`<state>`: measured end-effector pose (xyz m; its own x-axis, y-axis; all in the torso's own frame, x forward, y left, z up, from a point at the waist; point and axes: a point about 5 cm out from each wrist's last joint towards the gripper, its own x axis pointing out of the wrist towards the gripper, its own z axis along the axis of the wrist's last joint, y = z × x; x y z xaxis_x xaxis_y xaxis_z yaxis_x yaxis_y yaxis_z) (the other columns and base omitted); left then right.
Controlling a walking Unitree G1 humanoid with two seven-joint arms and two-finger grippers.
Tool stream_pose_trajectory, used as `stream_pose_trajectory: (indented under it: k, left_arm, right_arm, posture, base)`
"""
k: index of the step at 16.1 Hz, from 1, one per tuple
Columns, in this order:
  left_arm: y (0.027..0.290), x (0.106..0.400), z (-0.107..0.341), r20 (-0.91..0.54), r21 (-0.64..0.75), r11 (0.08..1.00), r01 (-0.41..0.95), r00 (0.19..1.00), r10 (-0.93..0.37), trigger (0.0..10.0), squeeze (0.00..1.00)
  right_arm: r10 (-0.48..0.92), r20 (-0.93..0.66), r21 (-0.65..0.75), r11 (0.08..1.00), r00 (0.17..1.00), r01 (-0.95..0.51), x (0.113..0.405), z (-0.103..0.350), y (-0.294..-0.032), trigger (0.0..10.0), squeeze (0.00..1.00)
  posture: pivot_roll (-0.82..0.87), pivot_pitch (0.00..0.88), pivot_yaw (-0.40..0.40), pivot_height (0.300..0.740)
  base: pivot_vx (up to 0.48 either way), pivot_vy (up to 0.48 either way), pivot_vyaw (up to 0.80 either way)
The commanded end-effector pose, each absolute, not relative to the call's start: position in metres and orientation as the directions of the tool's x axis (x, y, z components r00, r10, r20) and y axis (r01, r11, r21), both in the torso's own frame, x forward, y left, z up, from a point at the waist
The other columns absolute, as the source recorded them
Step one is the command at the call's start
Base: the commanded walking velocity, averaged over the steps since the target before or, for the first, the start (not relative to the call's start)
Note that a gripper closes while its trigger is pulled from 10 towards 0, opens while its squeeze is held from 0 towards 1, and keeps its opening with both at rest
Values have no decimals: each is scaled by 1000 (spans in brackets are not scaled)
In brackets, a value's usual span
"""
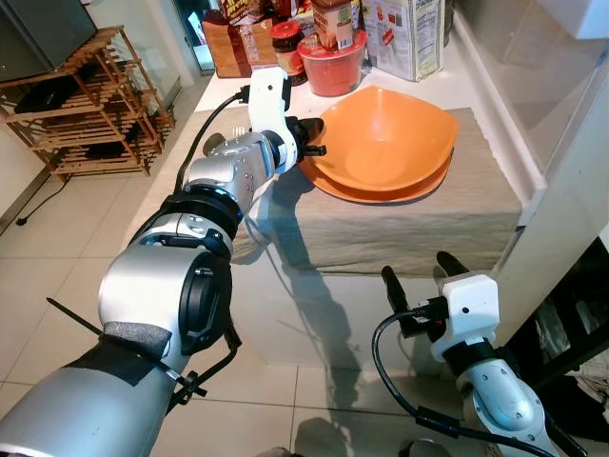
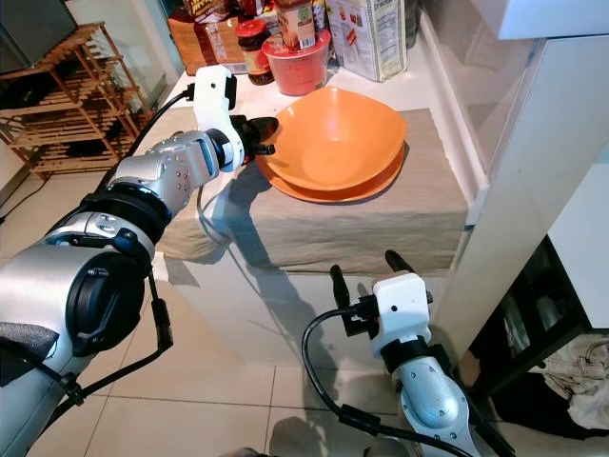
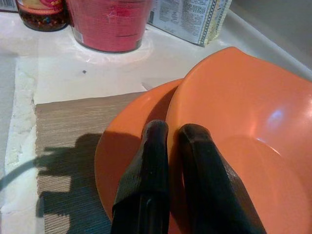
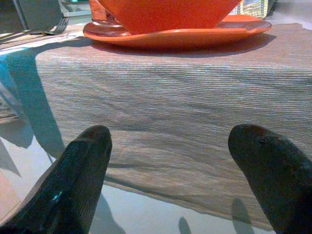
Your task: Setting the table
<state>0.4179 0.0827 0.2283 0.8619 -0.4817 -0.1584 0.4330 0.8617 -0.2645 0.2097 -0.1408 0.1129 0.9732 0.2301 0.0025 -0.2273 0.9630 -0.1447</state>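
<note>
While the table is being set, the items are lying as follows, left to right.

Wooden rack (image 1: 90, 105): standing on the tiled floor, well apart from the work.

Fork (image 1: 214, 143): lying on the table by the mat's left edge, half hidden behind the left arm.

Left gripper (image 1: 312, 145): reaching over the mat's left part, its fingers (image 3: 156, 161) drawn narrow, almost together, pinching the left rim of the orange bowl; one finger is sitting inside the rim and one outside, above the plate.

Placemat (image 1: 409, 224): beige woven cloth, draping over the table's near edge.

Orange plate (image 1: 328, 181): resting flat on the placemat, under the bowl.

Orange bowl (image 1: 385, 138): sitting on the plate, tilting slightly toward the left, near the mat's far side.

Red tub (image 1: 333, 67): standing just behind the bowl among jars and a carton on the white table (image 1: 447, 76).

Right gripper (image 1: 416, 276): hanging below the table's front edge, its fingers spread wide and holding nothing, pointing at the draped mat.

Risks: the grip is taking only a thin rim on one side, so the bowl may be slipping or swinging if lifted; the plate could be dragging along and rucking the mat; a push backward would be knocking the tub.
</note>
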Motion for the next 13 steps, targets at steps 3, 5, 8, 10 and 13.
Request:
stream_pose_trajectory:
  k: [3, 5, 8, 10, 13]
  left_arm:
    - [93, 419, 219, -218, -207, 905, 372, 884, -414, 10000, 59]
    - [94, 420, 225, -195, -199, 906, 373, 891, -410, 10000, 1000]
    - [92, 421, 235, -163, -188, 902, 389, 893, -420, 10000, 1000]
    - [91, 421, 237, -159, -189, 899, 394, 891, -424, 10000, 1000]
    - [91, 423, 245, -135, -194, 896, 400, 894, -428, 10000, 1000]
  right_arm:
    - [240, -11, -137, 961, 971, -239, 210, 111, -138, 10000, 0]
    - [239, -12, -137, 962, 971, -238, 210, 111, -138, 10000, 0]
    - [237, -14, -136, 962, 971, -237, 210, 110, -138, 10000, 0]
    - [238, -17, -136, 962, 971, -238, 210, 110, -138, 10000, 0]
    - [238, -19, -135, 962, 971, -238, 210, 109, -138, 10000, 0]
  posture:
    - [-190, 65, 198, 740]
    - [-191, 68, 201, 740]
    - [-191, 68, 200, 740]
    - [-190, 70, 200, 740]
    - [-190, 70, 200, 740]
  base:
    - [0, 0, 0]
    - [0, 0, 0]
    - [0, 0, 0]
    - [0, 0, 0]
    - [0, 0, 0]
